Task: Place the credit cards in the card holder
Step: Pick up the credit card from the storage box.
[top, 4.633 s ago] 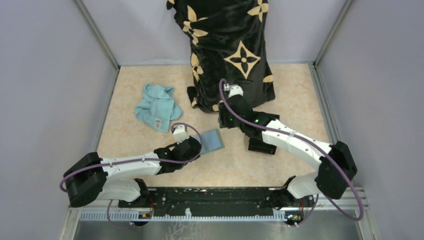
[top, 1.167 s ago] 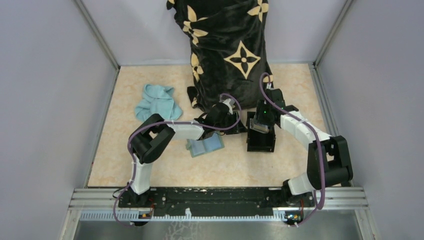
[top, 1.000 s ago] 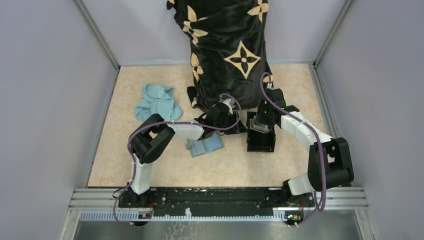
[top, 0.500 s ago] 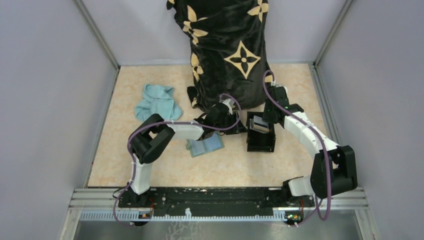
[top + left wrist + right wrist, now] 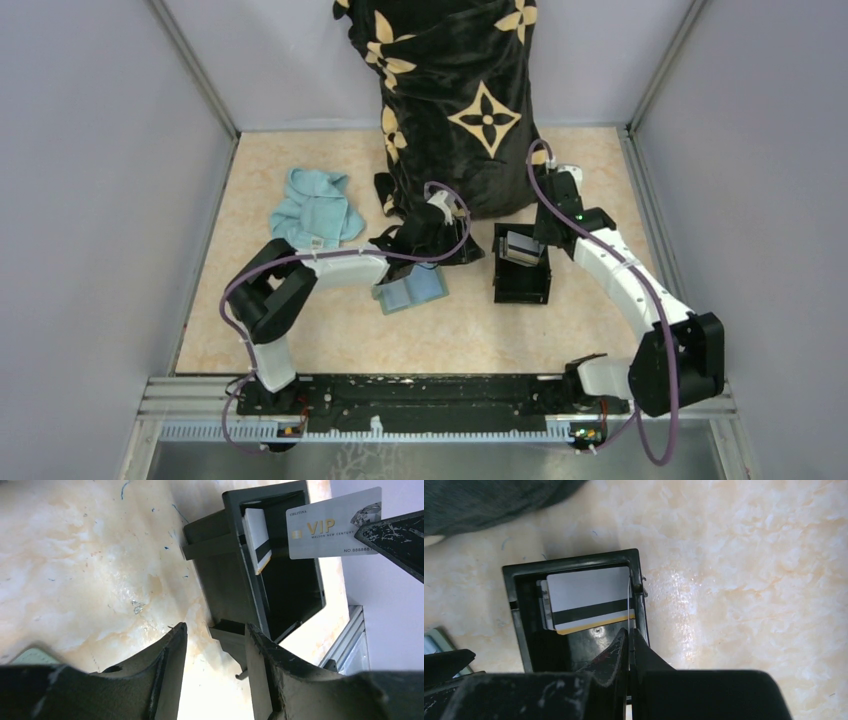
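The right gripper point(image 5: 629, 639) has drawn back from over the black box point(image 5: 574, 560) since a second ago and clamped on a silver card point(image 5: 332, 524) — held above the box's far end. More cards point(image 5: 589, 602) lean inside the box. The left gripper point(image 5: 215, 635) hangs unclenched and empty near it — the green wallet point(image 5: 410, 290) lies open, left of the box.

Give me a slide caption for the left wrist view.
Open left gripper frames the black box as the right gripper pinches a silver VIP card over it.
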`<move>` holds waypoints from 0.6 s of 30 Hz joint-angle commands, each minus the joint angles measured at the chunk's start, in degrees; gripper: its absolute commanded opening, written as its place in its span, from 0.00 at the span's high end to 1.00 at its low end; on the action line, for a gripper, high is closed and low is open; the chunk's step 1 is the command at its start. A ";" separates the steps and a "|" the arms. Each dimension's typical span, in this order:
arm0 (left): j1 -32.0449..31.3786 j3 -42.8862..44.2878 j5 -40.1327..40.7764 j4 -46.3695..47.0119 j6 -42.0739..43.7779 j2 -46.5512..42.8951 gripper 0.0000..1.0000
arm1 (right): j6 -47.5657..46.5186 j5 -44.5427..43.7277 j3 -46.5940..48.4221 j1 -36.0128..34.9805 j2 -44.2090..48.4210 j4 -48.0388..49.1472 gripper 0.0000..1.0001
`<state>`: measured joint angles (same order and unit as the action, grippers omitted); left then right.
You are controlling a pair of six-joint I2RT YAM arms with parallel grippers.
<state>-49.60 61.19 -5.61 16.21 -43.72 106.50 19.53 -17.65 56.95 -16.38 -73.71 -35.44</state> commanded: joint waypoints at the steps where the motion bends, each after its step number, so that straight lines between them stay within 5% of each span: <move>1: 0.41 -2.36 3.88 -1.85 2.53 -6.97 0.47 | -1.01 -5.04 4.94 -2.76 5.57 -1.92 1.00; 5: 0.48 -6.39 4.48 -1.63 2.47 -12.78 0.45 | -0.30 -1.74 6.02 -4.49 10.81 -3.10 1.00; 10: 0.81 -13.90 1.81 1.74 6.05 -22.03 0.41 | -0.60 14.57 5.89 -4.62 15.09 -3.34 1.00; 18: 4.90 -21.96 -20.45 11.77 11.67 -31.21 0.38 | -0.98 37.18 3.76 -4.97 17.77 -3.78 1.00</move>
<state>-46.06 40.25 -13.23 21.63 -36.21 77.54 19.09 4.99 60.18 -20.88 -58.11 -40.12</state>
